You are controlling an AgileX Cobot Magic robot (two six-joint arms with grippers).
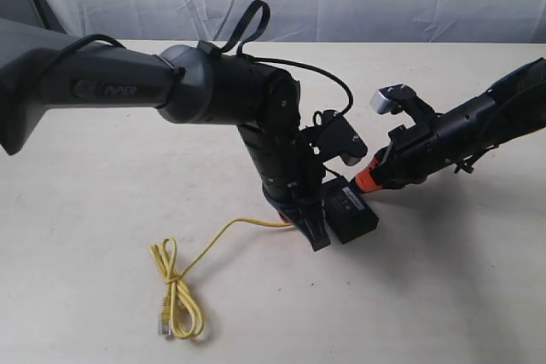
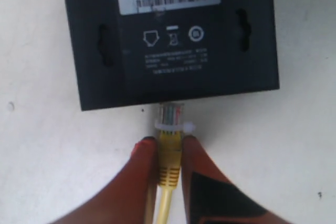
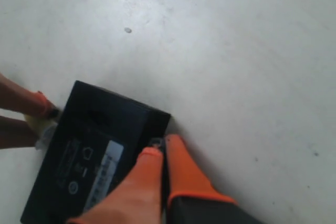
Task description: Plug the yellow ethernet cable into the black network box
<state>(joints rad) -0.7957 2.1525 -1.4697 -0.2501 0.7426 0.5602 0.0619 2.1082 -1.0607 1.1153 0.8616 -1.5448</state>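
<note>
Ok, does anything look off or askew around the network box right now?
No damage. The yellow ethernet cable, pinched in the left gripper, has its clear plug only meeting the black network box, mostly showing, so it isn't seated. Its far end lies in a knotted loop on the table.

The black network box (image 3: 79,129) is cut off by the frame edge in the right wrist view, its small print is blurred unreadable, and the plug tip of the yellow ethernet cable (image 2: 169,153) is lost against the box's side, seating left undetermined
</note>
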